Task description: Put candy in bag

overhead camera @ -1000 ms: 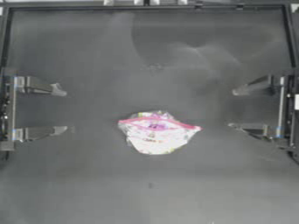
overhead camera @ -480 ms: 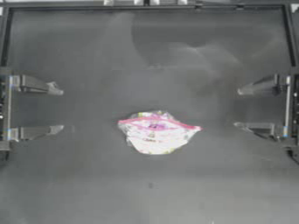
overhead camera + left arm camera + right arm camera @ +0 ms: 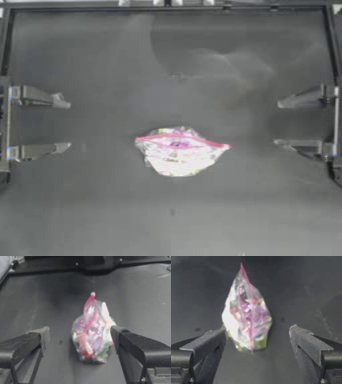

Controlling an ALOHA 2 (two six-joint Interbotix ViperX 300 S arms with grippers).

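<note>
The clear plastic zip bag [image 3: 179, 151] with its pink-red strip along the mouth lay alone near the middle of the dark table [image 3: 171, 60], colourful sweets showing through the film. The left end effector [image 3: 63, 125] was drawn back at the left edge, its jaws spread wide and holding nothing; the right end effector [image 3: 279, 123] sat likewise at the right edge, jaws wide apart and empty. Both were well apart from the bag.

No loose red-orange wrapped candy could be picked out on the table in any view; whether it already lay among the sweets inside could not be told.

The risks from here looked plain enough. The bag's mouth appeared only partly open, so an attempt to drop a sweet in without one arm first holding the strip open would likely see it slide off the film onto the table. The thin, crumpled plastic would probably give under a pinch, and a grip taken too low might tip the contents out. Seen from the left wrist [image 3: 92, 331] and right wrist [image 3: 247, 313], the bag leaned on its own contents, easily toppled by a nudge.
</note>
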